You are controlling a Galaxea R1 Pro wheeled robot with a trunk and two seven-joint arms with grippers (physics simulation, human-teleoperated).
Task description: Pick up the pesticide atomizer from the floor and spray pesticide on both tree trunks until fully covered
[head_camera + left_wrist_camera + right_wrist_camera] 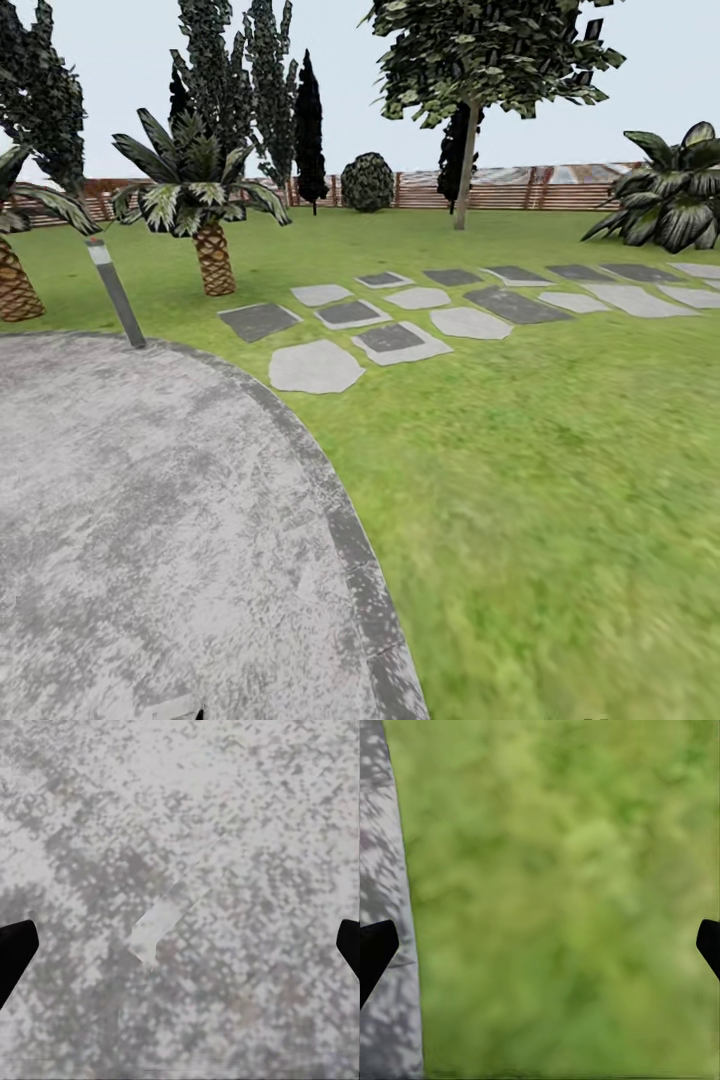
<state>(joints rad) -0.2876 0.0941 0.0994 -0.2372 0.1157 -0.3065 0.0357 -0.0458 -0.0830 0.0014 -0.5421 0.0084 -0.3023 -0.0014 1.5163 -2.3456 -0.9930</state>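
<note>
Grey paving (pixel 150 520) curves across the near left, with a thin bollard (pixel 117 293) at its far edge beside short palms (pixel 200 200). Stepping stones (pixel 400 320) cross the lawn (pixel 560 480) toward the wooden fence (pixel 520 188), where one tall tree (pixel 490 50) stands on a pale trunk (pixel 464 170). Left hand (pixel 180 945) hangs spread and empty over paving; right hand (pixel 540 945) spread over the grass edge.

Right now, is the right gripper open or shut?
Open. The right gripper has its two dark fingertips far apart at opposite frame edges, grass between, nothing held.
</note>
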